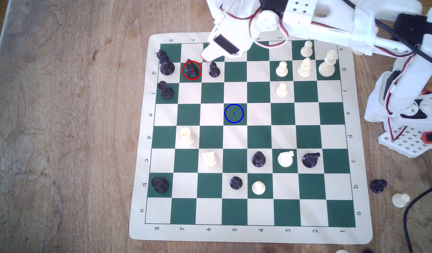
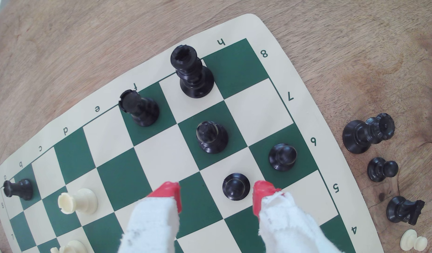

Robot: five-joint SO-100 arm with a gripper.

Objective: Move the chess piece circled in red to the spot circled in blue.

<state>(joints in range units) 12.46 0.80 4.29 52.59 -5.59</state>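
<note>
chess piece (image 1: pixel 192 69) on green square, vinyl board (image 1: pixel 234 234), wooden table (image 1: pixel 64 121)

The exterior view looks straight down from high over the whole green-and-cream roll-up chessboard (image 1: pixel 246 133), while the wrist view peers down close past the red-tipped white gripper (image 2: pixel 216 194), both sharing the board's h8 corner.

chess piece (image 1: pixel 192 69): we see it between the cross-topped piece (image 1: pixel 165 62) and a pawn (image 1: pixel 213 69)
spot (image 1: pixel 234 113): mid-board, well apart from it
</note>
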